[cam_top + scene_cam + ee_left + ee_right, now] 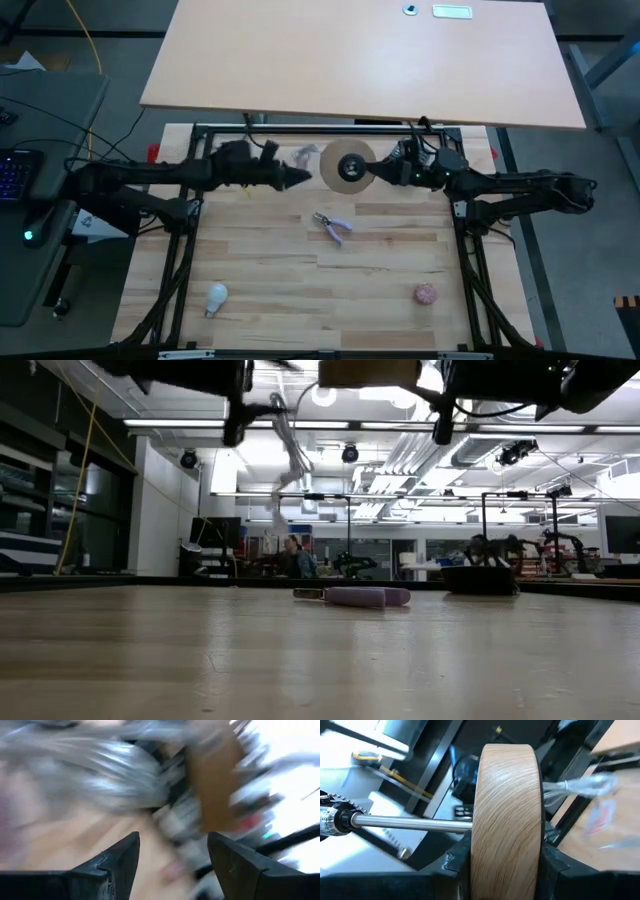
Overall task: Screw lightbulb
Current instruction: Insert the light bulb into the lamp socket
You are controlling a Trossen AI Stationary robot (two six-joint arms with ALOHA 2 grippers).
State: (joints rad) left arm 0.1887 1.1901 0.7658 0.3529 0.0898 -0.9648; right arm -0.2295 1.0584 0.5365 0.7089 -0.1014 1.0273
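The white lightbulb [216,297] lies on its side on the wooden table near the near left corner, far from both grippers. My right gripper [378,170] is shut on the round wooden disc [350,165] above the far middle of the table. In the right wrist view the disc [507,795] shows edge-on. Its thin metal stem [410,823] runs out to the socket [330,820]. My left gripper [305,178] is open and empty just left of the disc, and its own view [172,840] is blurred. My right gripper pinches the wooden disc near its rim [482,845], with one finger on each flat face. The fingers [457,862] come in level from the table's right side. The disc is lifted clear of the table and shows round from above.
Purple-handled pliers [333,227] lie mid-table and also show in the low view [365,597]. A pinkish ball [426,293] lies near the near right corner. A clear plastic piece [303,155] is by the left gripper. A second tabletop [360,60] overhangs the far edge.
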